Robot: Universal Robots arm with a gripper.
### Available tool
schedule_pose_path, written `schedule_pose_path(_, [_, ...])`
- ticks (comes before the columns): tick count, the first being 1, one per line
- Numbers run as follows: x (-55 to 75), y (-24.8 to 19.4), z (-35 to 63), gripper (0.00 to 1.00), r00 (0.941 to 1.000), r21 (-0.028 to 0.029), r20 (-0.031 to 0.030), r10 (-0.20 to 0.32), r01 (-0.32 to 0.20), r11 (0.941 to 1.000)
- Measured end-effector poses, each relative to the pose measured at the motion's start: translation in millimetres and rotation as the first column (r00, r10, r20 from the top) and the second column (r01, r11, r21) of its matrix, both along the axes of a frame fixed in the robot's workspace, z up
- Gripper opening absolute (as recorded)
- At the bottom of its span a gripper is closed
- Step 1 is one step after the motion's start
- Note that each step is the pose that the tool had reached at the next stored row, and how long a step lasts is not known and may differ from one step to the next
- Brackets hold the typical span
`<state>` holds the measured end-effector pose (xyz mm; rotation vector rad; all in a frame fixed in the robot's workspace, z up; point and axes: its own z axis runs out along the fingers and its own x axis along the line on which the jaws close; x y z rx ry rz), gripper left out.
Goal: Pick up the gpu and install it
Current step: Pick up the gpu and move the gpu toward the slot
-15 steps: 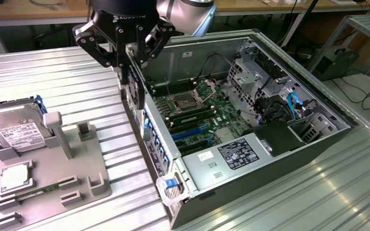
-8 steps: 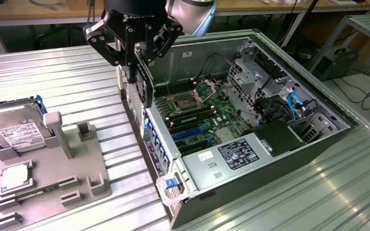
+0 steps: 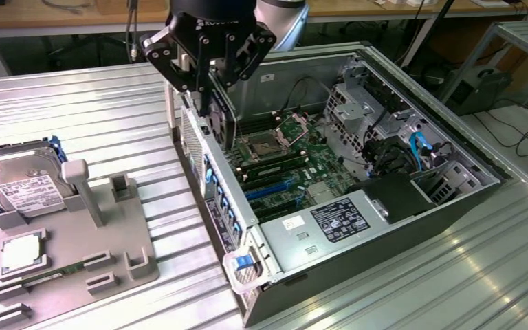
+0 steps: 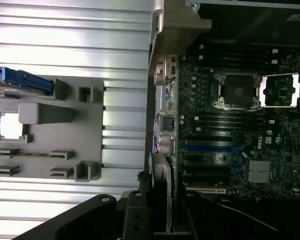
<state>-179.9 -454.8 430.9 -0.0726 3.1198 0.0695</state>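
The pincer [image 3: 211, 86] was clamped on the gpu [image 3: 218, 120], held upright above the computer case [image 3: 383, 268] rear edge, upper centre of the exterior view.

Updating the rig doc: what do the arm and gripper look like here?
Gripper: matte black, built from angular linkage bars with pale round pivot pins, and white lettering across its body. Arm: a rounded, glossy silver-grey wrist segment just above it.

exterior high, oblique over case [image 3: 383, 271]; wrist looks down; share motherboard [image 3: 315, 155] [image 4: 230, 135]
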Motion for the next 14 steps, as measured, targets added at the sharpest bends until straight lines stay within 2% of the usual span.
schedule_pose_path(14, [29.2, 0.0, 0.0, 0.28, 1.0, 0.0001, 0.0, 0.0, 0.0, 1.0])
